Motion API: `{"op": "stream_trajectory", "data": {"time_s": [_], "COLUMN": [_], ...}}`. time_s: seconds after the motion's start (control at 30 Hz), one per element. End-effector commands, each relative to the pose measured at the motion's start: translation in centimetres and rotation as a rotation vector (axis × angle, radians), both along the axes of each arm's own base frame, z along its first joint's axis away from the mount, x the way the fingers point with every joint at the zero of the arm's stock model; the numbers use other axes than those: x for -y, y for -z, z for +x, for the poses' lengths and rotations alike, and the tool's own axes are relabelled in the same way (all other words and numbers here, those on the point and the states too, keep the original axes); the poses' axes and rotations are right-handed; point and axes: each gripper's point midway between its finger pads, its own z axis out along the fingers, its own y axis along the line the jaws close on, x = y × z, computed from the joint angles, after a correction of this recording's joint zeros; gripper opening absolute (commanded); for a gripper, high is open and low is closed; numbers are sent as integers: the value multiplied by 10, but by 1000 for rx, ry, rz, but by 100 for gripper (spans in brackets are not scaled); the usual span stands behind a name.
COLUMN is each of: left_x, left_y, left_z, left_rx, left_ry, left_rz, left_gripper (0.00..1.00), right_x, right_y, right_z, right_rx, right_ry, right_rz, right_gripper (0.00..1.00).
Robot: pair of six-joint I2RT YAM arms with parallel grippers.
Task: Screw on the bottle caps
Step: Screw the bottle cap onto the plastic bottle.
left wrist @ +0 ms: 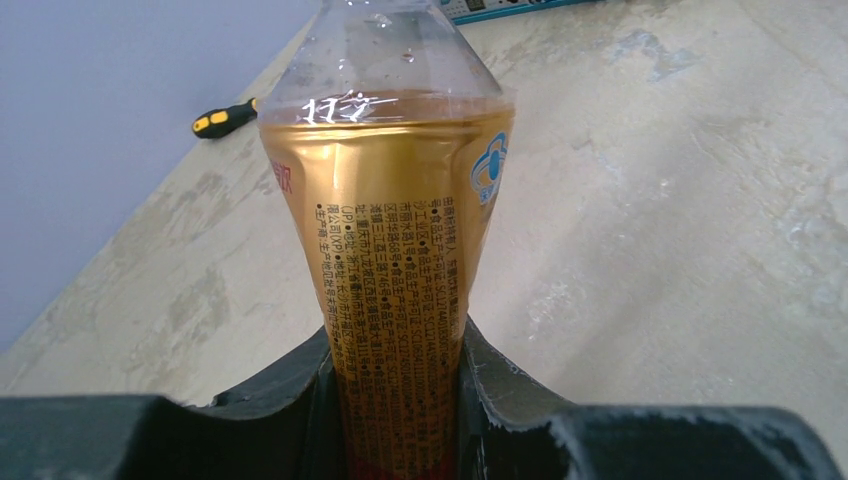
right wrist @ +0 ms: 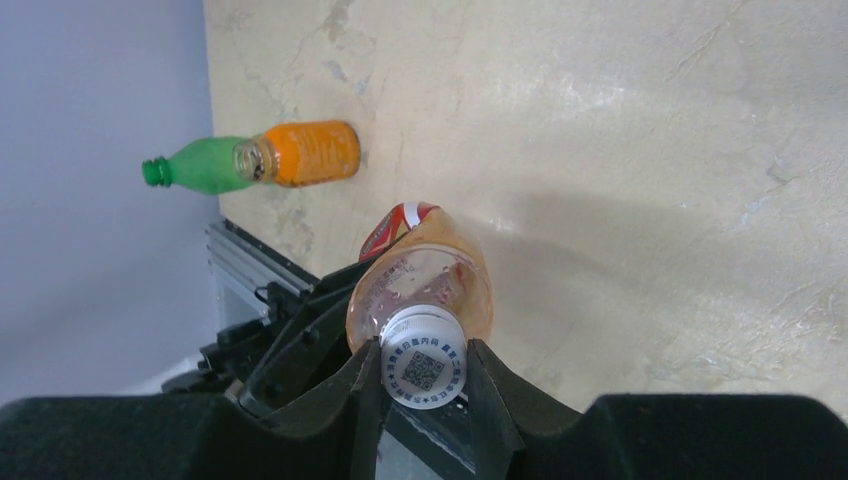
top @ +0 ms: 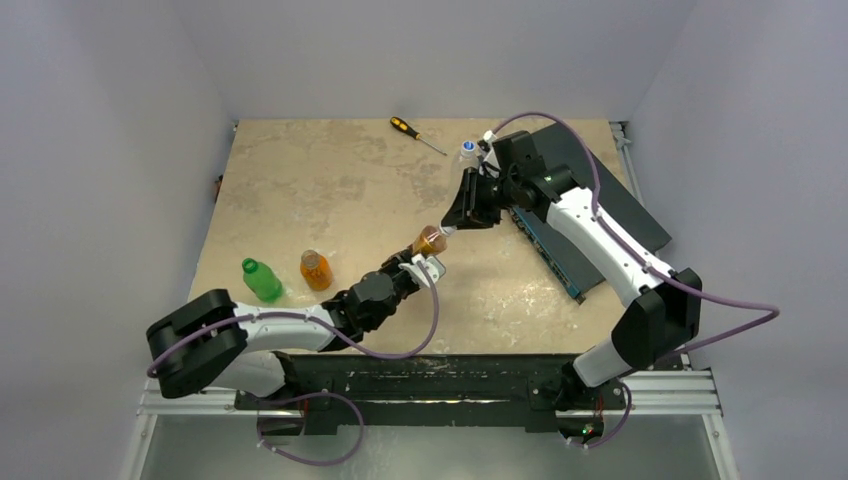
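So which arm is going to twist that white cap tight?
Right. The right pincer clasps the white plastic cap on the amber plastic bottle, which the left pincer grips by the body.

Bright, even, diffuse light from overhead — shadows faint, soft-edged. White glare streak across shoulder of amber bottle [left wrist: 390, 250], left wrist view. Soft shadow on marbled tabletop [right wrist: 650, 150], right wrist view — print on white cap [right wrist: 425, 365] crisp. Top view slightly soft.

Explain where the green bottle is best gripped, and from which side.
Probably the green bottle is best gripped around its round lower body, coming from the near side. It stands upright, so this leaves its narrow neck free. The orange bottle stands close on its right.
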Motion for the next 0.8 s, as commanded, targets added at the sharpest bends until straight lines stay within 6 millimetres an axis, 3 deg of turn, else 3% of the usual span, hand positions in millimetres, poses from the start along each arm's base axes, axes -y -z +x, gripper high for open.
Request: {"op": "stream_trajectory", "data": {"time_s": [0.0,0.1,0.4,0.77], "left_x": [23,26,35,42], "left_y": [-115,-106,-79,-50], "left_z": [6,8,9,4], "left_rx": [295,306,280,191], "left_ry": [-1,-14,-1,42], "left_rz": [-343,-317,-277,-278], "left_gripper": [0,0,0,0], "right_x": [-18,-17,-16,-7], "right_y": [13,14,-15,-56], "right_z": [-29,-21,-5,4], "right_rx": [-216,-221,-157,-43], "right_ry": [20,71,134,192], "right_rz": [-6,-17,-15,0], "right_gripper": [18,22,35,70]}}
